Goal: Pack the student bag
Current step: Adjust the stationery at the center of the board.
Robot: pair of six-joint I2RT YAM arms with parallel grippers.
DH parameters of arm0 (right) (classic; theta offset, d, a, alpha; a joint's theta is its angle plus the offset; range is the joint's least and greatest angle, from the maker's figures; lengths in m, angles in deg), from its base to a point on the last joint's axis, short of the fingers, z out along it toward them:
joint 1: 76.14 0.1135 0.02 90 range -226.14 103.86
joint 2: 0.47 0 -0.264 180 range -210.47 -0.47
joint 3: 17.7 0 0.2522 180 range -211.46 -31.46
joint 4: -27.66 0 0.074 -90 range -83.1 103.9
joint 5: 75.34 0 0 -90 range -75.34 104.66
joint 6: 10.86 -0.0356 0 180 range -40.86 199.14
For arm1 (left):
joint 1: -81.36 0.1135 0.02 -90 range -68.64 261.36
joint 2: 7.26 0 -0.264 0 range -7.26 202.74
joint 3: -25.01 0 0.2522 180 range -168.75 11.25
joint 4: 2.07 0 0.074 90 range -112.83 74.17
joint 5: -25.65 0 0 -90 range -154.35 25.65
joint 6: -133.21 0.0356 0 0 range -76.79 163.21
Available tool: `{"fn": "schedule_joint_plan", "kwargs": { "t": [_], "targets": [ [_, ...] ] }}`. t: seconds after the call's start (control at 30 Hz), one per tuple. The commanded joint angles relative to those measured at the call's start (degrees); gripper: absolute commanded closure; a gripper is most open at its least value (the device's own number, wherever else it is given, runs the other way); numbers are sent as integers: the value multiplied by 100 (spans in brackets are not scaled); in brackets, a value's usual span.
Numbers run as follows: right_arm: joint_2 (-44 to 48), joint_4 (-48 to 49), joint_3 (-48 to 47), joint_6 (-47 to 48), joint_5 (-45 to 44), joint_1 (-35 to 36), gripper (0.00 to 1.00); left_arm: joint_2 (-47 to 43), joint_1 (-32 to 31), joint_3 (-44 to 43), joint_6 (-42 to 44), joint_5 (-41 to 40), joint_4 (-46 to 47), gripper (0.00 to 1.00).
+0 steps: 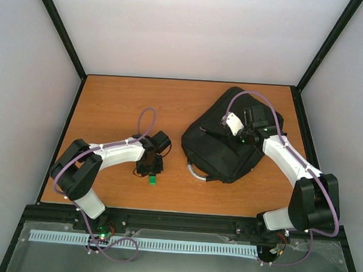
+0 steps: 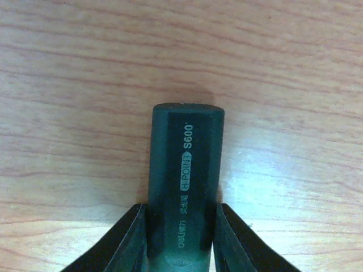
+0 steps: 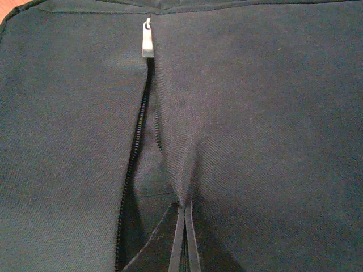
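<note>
a brown wooden table (image 1: pixel 110 108) sits between pale walls. the left gripper (image 2: pixel 180 208) has its jaws part open on both sides of a dark green marker (image 2: pixel 187 147), whose near end is cut off. farther away, the right gripper (image 3: pixel 184 229) is pinched shut on a fold of the student bag (image 1: pixel 220 153), which lies under the jaws, just right of its open zip (image 3: pixel 136 158).

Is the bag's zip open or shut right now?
Open. In the right wrist view the student bag shows its zip teeth gaping apart below the silver pull, with the right gripper pinching the fabric beside the gap.
</note>
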Motion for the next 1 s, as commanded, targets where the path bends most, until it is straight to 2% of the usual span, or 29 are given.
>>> {"fn": "schedule_joint_plan", "kwargs": {
  "t": [0.0,0.07,0.13,0.17,0.27,0.7,0.87,0.97],
  "targets": [
    [-15,-91,-76,29,275,-2,97,177,-39,-114,748,203,68,68],
    [-15,-96,-72,26,284,4,97,158,-48,-116,938,239,7,63],
    [-12,-97,-87,29,285,-4,97,103,-59,-134,1002,103,-190,49],
    [-9,-99,-86,30,289,2,97,37,-59,-117,979,7,-276,46],
    [1,-102,-88,30,293,-3,97,-256,-64,20,917,-120,-354,42],
    [97,-104,-90,-4,398,3,97,-644,-418,279,1416,219,-261,43],
    [188,-78,-74,-28,429,-1,97,-454,-420,238,1355,61,-291,46],
    [180,-85,-76,-18,429,3,97,-262,-420,212,1360,73,-265,52]
  ]
}}
